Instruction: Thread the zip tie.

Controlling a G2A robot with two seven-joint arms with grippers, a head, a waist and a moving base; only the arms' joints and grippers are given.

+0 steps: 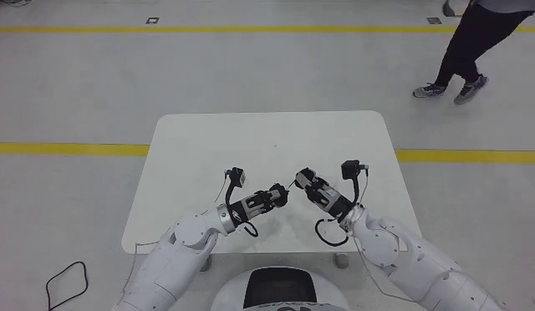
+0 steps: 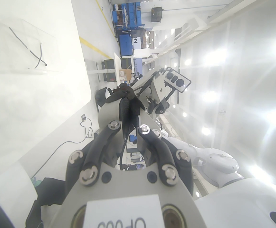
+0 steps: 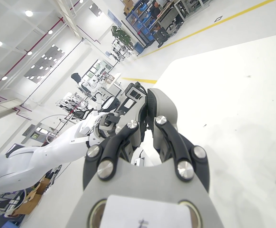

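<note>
**Table** (image 1: pixel 251 135): white, with rounded corners. Both arms are over its near half. The grippers point at each other, tip close to tip, raised off the surface.

**Left gripper** (image 2: pixel 128 103): the jaws are fully closed and the black pads are pressed flat together. The gripper is on the left side of the pair in the top view and angles toward the table centre.

**Right gripper** (image 3: pixel 148 100): the jaws are fully closed and the ribbed pads meet along their length. It cannot be told whether anything is clamped between them. The left arm's wrist camera is just beyond the fingertips in the right wrist view.

**Zip tie** (image 1: pixel 290 183): in the top view a fine line bridges the short gap between the two sets of fingertips. This appears to be the tie, held clear of the table. It is too thin there for its head or tail to be made out.

**Sheet** (image 2: pixel 16 46): a clear plastic sheet lies flat on the table, well apart from both grippers. Thin black strands (image 2: pixel 33 53) lie on it, two of them crossing.
</note>
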